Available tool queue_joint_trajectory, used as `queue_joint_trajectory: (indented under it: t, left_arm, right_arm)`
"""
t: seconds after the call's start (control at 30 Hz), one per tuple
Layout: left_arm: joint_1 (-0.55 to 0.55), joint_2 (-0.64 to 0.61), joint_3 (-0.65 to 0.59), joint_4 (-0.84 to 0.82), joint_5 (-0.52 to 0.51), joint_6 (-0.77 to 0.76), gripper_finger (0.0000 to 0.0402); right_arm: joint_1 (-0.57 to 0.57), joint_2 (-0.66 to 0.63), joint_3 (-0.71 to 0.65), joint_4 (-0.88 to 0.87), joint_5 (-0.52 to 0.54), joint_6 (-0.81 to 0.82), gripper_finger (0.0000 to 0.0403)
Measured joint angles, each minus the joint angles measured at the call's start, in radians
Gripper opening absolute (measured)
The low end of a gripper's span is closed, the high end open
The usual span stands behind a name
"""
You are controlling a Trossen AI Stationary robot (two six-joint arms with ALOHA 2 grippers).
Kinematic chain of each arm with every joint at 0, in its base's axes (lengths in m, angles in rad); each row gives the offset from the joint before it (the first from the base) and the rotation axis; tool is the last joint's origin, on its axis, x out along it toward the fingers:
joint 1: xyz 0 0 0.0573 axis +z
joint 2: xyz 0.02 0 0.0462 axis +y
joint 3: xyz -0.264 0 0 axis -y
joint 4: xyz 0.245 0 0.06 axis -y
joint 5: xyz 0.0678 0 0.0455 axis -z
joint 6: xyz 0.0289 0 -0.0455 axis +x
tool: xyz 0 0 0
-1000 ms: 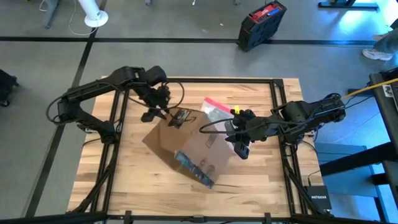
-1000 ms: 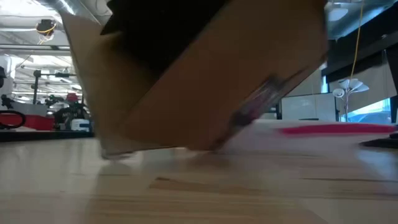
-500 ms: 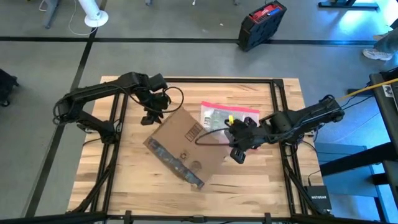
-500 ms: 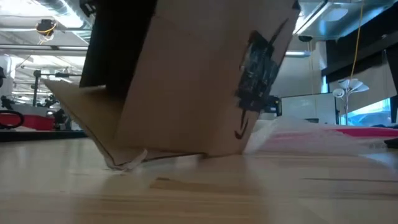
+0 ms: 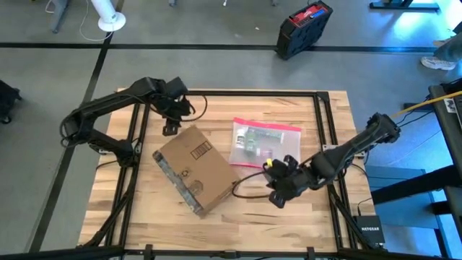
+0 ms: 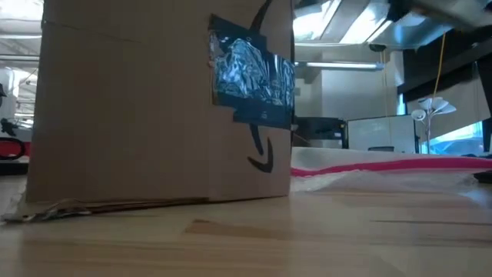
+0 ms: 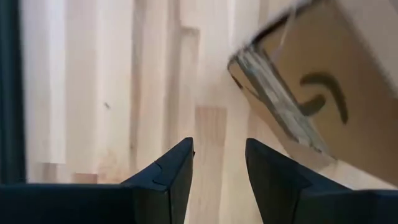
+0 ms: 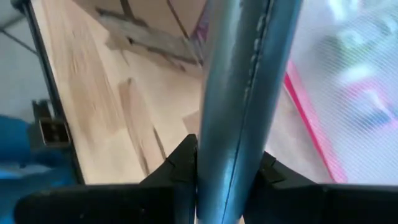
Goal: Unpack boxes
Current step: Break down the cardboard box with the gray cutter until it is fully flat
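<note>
Box (image 5: 193,169) sat flat on the table (image 5: 137,217), both arms clear of it.
Left gripper (image 5: 171,128) hung open, empty; right gripper (image 5: 274,193) clamped a blade (image 8: 239,93) beside the pouch (image 5: 261,141).

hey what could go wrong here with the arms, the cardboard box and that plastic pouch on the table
The right gripper is shut on a metal tool near the clear pouch; a stray sweep could puncture or drag the pouch. The cardboard box lies unheld, with the left gripper open beside its corner, so a push from the tool might slide the box rather than cut it. The cable trailing by the box could snag.
</note>
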Motion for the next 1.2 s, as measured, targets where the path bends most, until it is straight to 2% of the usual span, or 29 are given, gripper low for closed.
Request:
queue_joint_trajectory:
  t: [0.2,0.4,0.53,0.73,0.93,1.2]
  left_arm:
    - [0.004,0.0,0.128,-0.021,0.015,-0.053,0.014]
    - [-0.025,-0.003,0.246,-0.027,0.312,-0.124,0.014]
    - [-0.048,0.001,0.217,-0.043,0.325,-0.14,0.014]
    - [-0.05,0.002,0.134,-0.07,0.362,-0.161,0.014]
    - [-0.05,0.002,0.087,-0.02,0.379,-0.153,0.014]
    - [-0.048,0.014,0.047,0.04,0.387,-0.144,0.014]
  right_arm:
    - [-0.033,0.0,-0.125,0.252,0.025,-0.031,0.0071]
    - [-0.09,0.0,-0.232,0.503,-0.055,-0.111,0.0071]
    - [-0.098,0.0,-0.263,0.633,-0.085,-0.199,0.0071]
    - [-0.106,0.001,-0.271,0.643,-0.11,-0.233,0.0071]
    - [-0.101,0.014,-0.271,0.722,-0.201,-0.257,0.0071]
    - [-0.116,0.02,-0.27,0.811,-0.213,-0.309,0.0071]
